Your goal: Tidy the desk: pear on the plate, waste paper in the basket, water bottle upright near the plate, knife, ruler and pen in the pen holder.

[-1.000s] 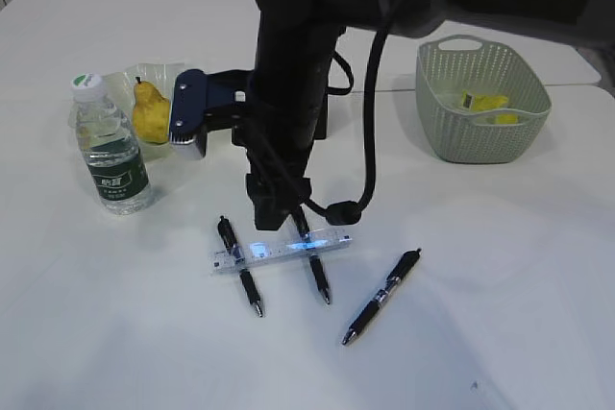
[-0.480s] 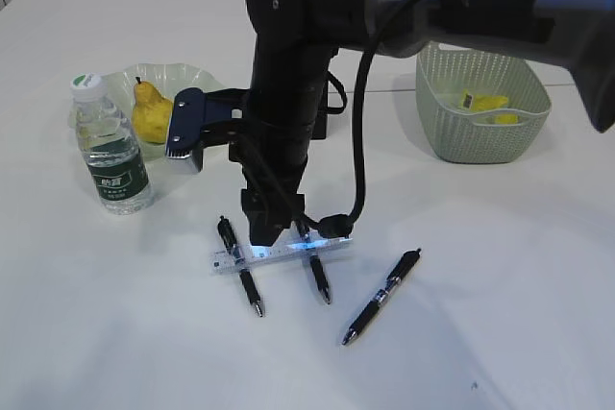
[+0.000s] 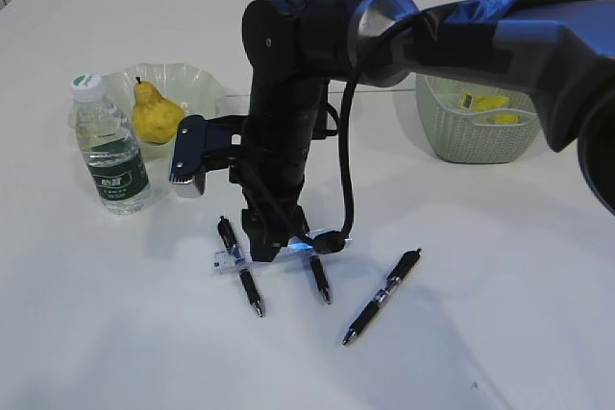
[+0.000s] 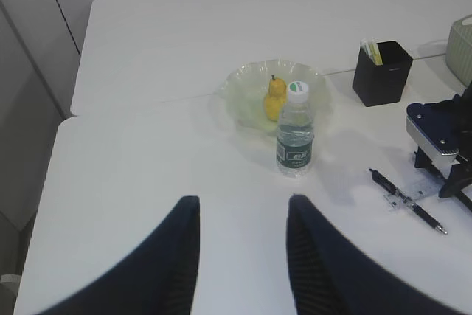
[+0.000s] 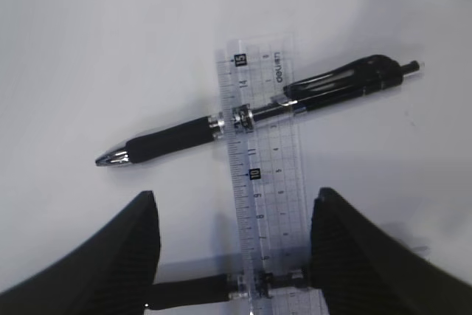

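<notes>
The pear (image 3: 154,114) is already sitting on the green plate (image 3: 197,81), the water bottle (image 3: 109,153) is standing upright just beside it, and the waste paper (image 3: 486,103) is lying in the basket (image 3: 461,136), so I am judging those three steps done. What is left is the stationery: the clear ruler (image 5: 264,175) is lying on the counter (image 3: 500,266) across two black pens (image 5: 251,117), a third pen (image 3: 382,297) is lying apart to the side, and the black pen holder (image 4: 381,72) is waiting beyond them. My right pincer (image 5: 232,248) is hovering wide open straddling the ruler, not touching it yet. My left pincer (image 4: 240,256) is hanging partly open and empty, well back. My own arm is hiding the pen holder and most of the ruler in the exterior view, and I am not making out any knife; something pale is poking from the holder, too small to name
</notes>
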`<state>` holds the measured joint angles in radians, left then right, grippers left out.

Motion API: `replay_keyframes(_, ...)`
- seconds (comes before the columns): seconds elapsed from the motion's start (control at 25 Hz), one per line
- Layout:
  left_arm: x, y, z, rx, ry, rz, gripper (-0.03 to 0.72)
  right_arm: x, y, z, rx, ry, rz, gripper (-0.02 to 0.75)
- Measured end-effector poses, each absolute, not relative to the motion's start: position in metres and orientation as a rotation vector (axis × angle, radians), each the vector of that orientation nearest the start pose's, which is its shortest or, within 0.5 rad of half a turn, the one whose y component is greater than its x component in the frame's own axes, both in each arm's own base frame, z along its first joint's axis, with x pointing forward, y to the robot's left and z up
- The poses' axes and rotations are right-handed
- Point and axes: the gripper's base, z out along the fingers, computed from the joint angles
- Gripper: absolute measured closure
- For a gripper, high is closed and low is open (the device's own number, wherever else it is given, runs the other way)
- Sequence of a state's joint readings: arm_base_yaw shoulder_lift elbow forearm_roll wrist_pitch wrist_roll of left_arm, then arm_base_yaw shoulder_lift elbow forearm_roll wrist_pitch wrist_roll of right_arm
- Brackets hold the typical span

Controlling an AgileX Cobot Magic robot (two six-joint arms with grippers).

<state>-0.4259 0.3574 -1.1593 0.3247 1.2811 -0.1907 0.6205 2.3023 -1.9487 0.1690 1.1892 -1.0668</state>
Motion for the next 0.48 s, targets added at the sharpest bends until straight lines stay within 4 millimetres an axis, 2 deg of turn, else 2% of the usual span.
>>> replay_keyframes(0.48, -0.0153, 0.0382, 0.4347, 0.112, 1.924, -0.037, 0.413, 0.3856, 0.2857, 0.1731, -2.178, 2.006, 0.082, 0.228)
